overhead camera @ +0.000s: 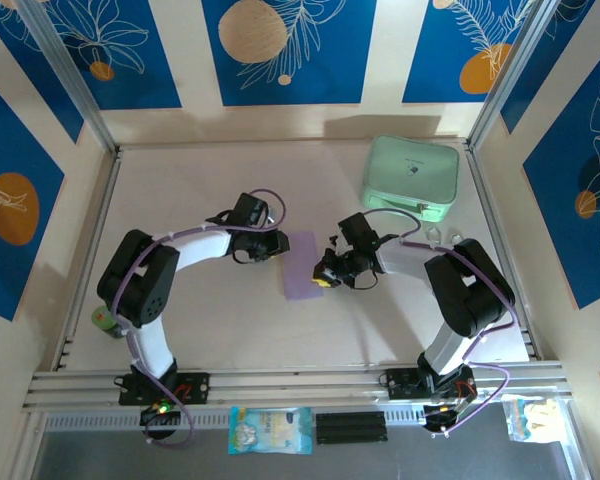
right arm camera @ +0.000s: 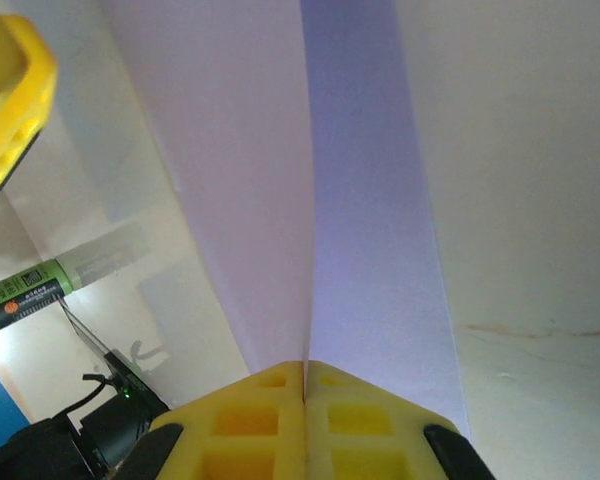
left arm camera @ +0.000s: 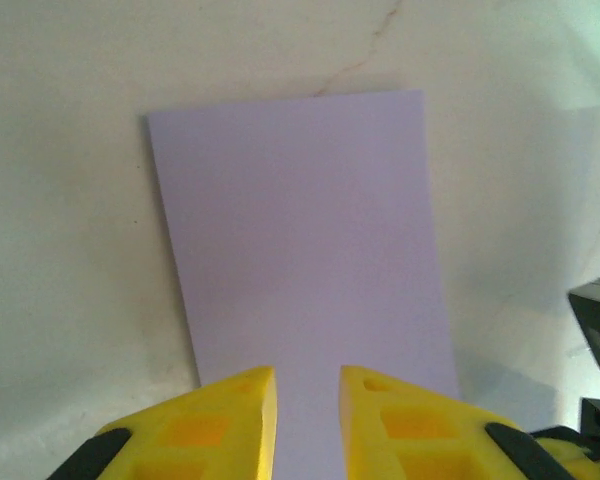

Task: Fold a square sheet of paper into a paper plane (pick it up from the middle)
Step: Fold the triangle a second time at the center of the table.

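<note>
The sheet of paper [overhead camera: 302, 265] lies mid-frame on the tabletop [overhead camera: 230, 190] (folded into a narrow lilac rectangle). The left tool [left arm camera: 307, 395], jaws slightly apart, sits at one edge gripping nothing. The right tool [right arm camera: 305, 372] is pinched closed on the opposite edge.

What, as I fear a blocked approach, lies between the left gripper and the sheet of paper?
Nothing visible does. The left gripper is open right at the near edge of the sheet of paper. The right gripper is shut on the sheet's opposite side, not in the way.
</note>
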